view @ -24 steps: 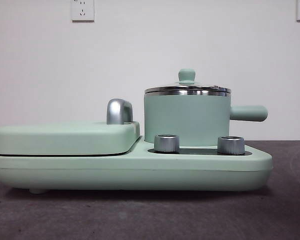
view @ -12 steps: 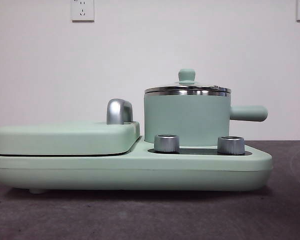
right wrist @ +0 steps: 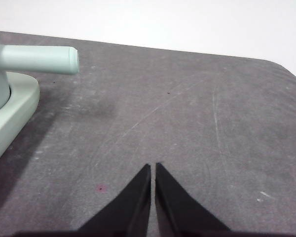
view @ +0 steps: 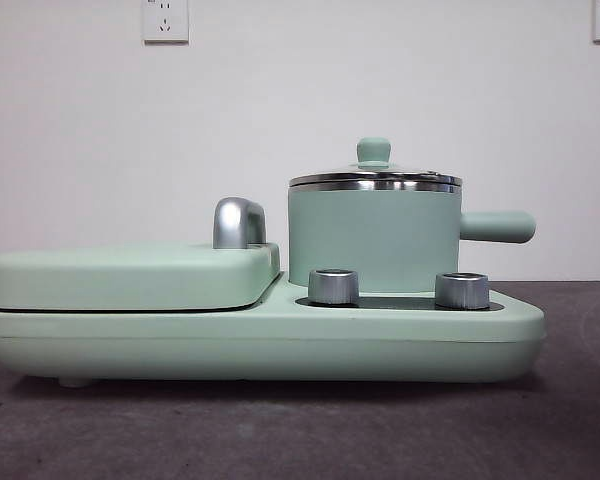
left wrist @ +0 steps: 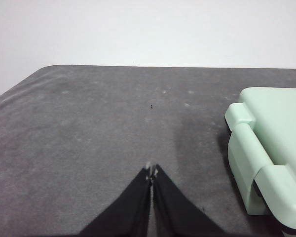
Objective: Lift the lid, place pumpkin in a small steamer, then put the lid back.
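Grey table [view: 580,430], lidded small steamer [view: 372,240], pincers [left wrist: 151,173] closed

**Lid on, pot parked, no jaws in shot**

The small steamer [view: 372,238] sits on the right half of the wide appliance base [view: 260,340], stubby side handle [view: 498,226] pointing right. The lid [view: 375,179] rests flat on its steel rim, mint knob [view: 373,151] upright on top. Two steel knobs [view: 333,286] [view: 461,290] stand just in front of the pot. Left of it, the flat griddle cover [view: 130,276] lies closed, a chrome handle [view: 238,222] rising at its inner end. Dark grey table [view: 300,430] below, white wall with sockets [view: 165,20] behind. No jaws appear here to place anything against.
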